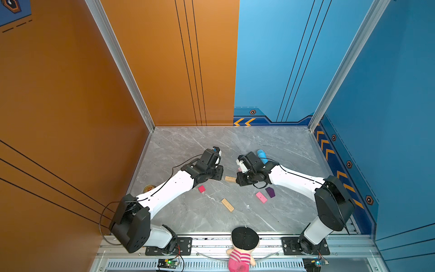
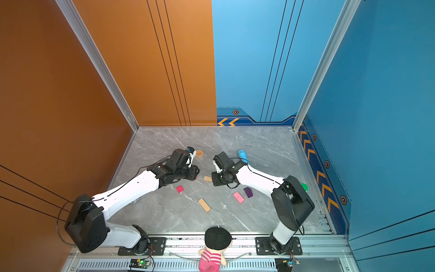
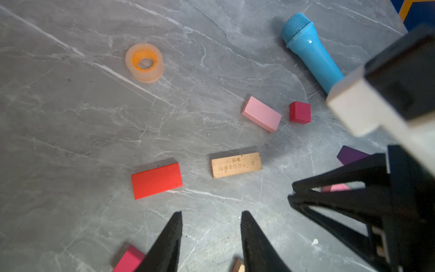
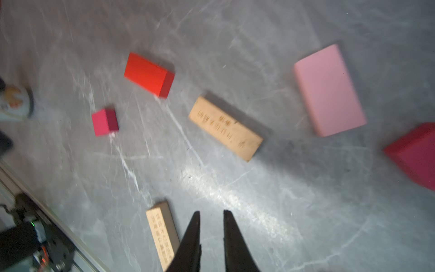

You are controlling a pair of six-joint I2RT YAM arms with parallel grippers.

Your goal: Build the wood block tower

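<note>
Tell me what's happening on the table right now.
The tower isn't started: nothing is stacked. The left gripper and right gripper both hover over the table with fingers parted and empty. The red brick, a tan slab, a pale pink brick and a magenta cube lie apart on it.

Loose blocks scattered flat on grey marble table (image 1: pixel 188 146). Tan slab (image 1: pixel 230 179) spotted mid-table, between wrists of left arm (image 1: pixel 169 188) and right arm (image 1: pixel 294 178). From it: second tan slab (image 1: pixel 227 205) found at 6 o'clock, magenta cube (image 1: pixel 201 188) at 8, pale pink brick (image 1: pixel 261 197) at 4. Purple house piece (image 1: pixel 270 192) parked just beside brick, at its 2 o'clock. Blue tube (image 1: pixel 261 154) half hidden behind right arm's wrist.
</note>
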